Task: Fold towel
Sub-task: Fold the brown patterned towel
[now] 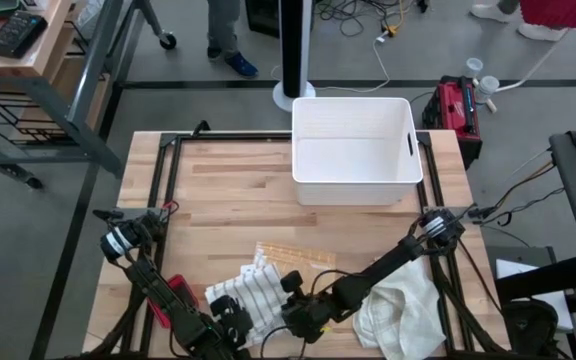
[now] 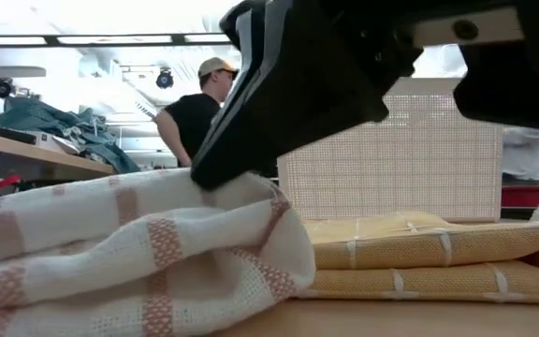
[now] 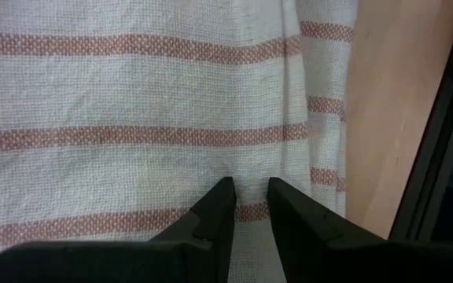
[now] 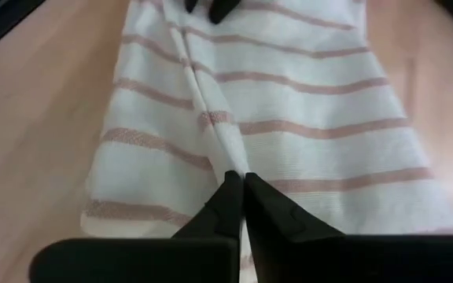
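A striped towel (image 1: pixel 248 292), white with reddish bands, lies bunched at the near edge of a wooden table (image 1: pixel 228 190), between the two arms. The left gripper (image 3: pixel 246 206) is at the towel's near left side, its fingers a narrow gap apart with cloth lying in and under that gap; it looks pinched on a thin fold, though that is a judgement. The right gripper (image 4: pixel 241 196) is at the towel's near right side, fingers pressed together over a raised crease of the cloth, but it does not appear clamped on the towel. Just beyond the striped towel lies a yellow cloth (image 2: pixel 419 253), folded flat, and a plain white cloth (image 1: pixel 403 315) is heaped to the right under the right arm. A white bin (image 1: pixel 353 150) sits at the far side of the table.

To do this step well, both grips should be firm on an edge before any lift. The two arms should rise together and evenly, keeping the cloth taut between them, and stay clear of the yellow cloth so it is not dragged.
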You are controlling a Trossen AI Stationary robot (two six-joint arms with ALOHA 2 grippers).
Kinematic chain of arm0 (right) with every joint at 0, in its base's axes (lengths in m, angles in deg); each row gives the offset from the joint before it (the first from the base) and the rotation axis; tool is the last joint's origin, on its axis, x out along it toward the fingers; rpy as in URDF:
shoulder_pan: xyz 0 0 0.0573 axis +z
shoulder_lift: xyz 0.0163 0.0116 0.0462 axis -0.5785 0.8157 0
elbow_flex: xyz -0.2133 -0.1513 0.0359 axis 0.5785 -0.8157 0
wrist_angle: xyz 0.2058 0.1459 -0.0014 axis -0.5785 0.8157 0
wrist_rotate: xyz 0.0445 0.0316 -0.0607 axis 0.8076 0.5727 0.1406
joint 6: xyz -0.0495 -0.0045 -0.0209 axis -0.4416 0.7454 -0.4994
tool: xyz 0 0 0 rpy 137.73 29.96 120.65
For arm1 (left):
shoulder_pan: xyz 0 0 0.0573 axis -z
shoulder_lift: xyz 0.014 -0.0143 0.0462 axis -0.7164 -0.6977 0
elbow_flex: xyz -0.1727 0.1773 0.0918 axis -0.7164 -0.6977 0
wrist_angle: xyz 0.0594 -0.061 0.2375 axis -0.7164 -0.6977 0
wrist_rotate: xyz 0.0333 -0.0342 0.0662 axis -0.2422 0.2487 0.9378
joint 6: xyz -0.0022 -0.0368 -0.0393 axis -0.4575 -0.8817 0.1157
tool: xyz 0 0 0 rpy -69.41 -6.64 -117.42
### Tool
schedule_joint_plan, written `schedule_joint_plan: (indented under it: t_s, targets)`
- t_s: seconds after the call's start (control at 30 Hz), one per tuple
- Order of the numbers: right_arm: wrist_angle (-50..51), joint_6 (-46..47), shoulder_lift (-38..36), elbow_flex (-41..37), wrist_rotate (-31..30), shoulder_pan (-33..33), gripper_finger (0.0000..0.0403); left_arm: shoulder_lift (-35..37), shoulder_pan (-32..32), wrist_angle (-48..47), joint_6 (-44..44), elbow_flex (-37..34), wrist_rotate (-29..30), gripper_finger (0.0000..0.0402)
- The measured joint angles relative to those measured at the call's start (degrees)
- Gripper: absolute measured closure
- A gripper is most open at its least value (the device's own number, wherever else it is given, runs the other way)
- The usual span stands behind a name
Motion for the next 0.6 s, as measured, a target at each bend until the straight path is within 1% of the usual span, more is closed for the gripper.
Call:
schedule_joint_plan:
  t_s: [0.3,0.4,0.5,0.6]
  targets:
    - [-0.4,-0.5,-2.4,0.0,-5.0,0.4,0.0402,0.0,0.0,0.5,-1.4,0.9,1.3,0.0326]
    - [-0.6,0.8,-2.5,0.0,-5.3,0.4,0.0402,0.0,0.0,-0.2,-0.9,3.2,1.3,0.0326]
    - [-0.8,3.4,-2.5,0.0,-6.6,0.4,0.0402,0.1,0.0,-4.5,-0.7,7.3,1.4,0.0324]
    - [-1.7,5.9,-2.6,0.0,-6.7,0.4,0.0402,0.3,0.1,-8.0,-1.1,10.6,2.5,0.0323]
